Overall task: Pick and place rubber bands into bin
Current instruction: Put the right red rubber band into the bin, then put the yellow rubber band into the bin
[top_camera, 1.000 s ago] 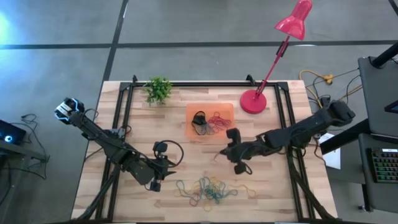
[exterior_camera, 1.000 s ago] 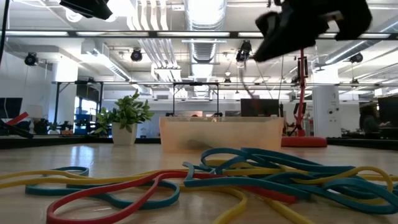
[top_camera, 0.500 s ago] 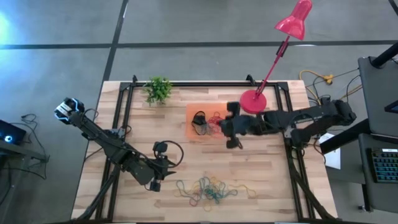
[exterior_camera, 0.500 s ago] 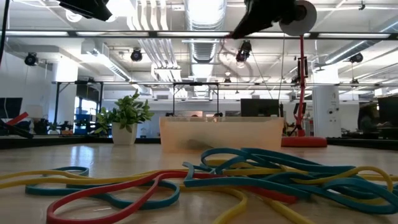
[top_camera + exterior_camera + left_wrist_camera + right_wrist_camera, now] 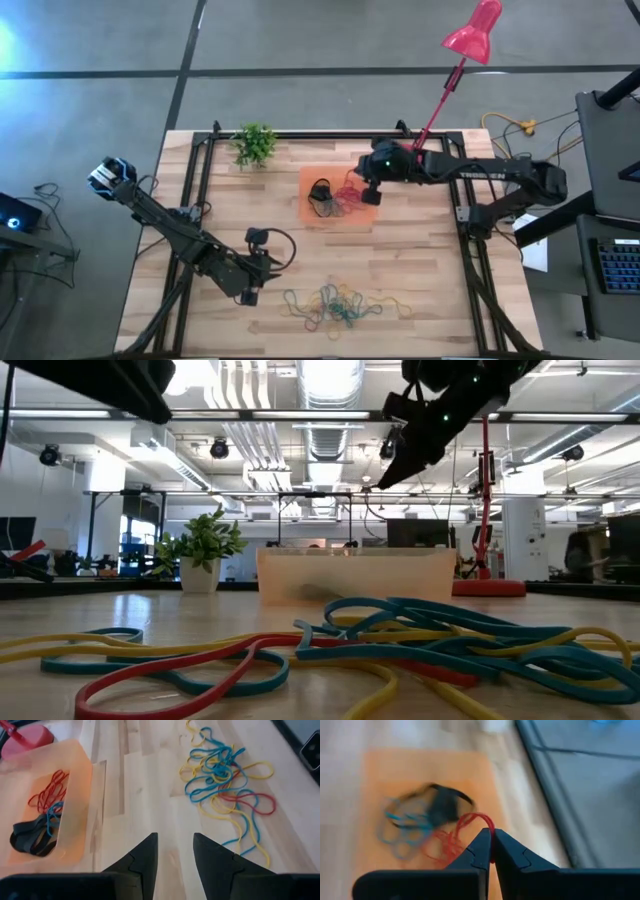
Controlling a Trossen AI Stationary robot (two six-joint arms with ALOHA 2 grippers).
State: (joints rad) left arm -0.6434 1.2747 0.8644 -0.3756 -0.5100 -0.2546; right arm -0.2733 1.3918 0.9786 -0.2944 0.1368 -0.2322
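The orange bin (image 5: 312, 215) lies at the table's far middle and holds red, blue and black rubber bands (image 5: 42, 812). A tangle of loose rubber bands (image 5: 335, 305) in yellow, blue, green and red lies flat near the front edge, close in the low view (image 5: 400, 640). My right gripper (image 5: 492, 837) hovers shut over the bin's right part (image 5: 365, 193), with a red band at its tips. My left gripper (image 5: 175, 847) stands open above bare wood (image 5: 266, 263), left of the tangle, with nothing between its fingers. My right gripper pinches a red rubber band (image 5: 487, 822) between its two fingertips, slanting down from the table's right. A small loop of the band stands out beyond the tips, above the bands lying in the bin. Whether its lower end touches them, I cannot tell.
A small potted plant (image 5: 255, 143) stands at the far left. The round red lamp base (image 5: 407, 162) sits just right of the bin, close to my right arm. Black frame rails (image 5: 195, 190) run along the table's sides and far edge.
My right gripper has swung from the table's middle toward the far edge and now hangs over the bin's right part; it has rolled on the way and stayed shut.
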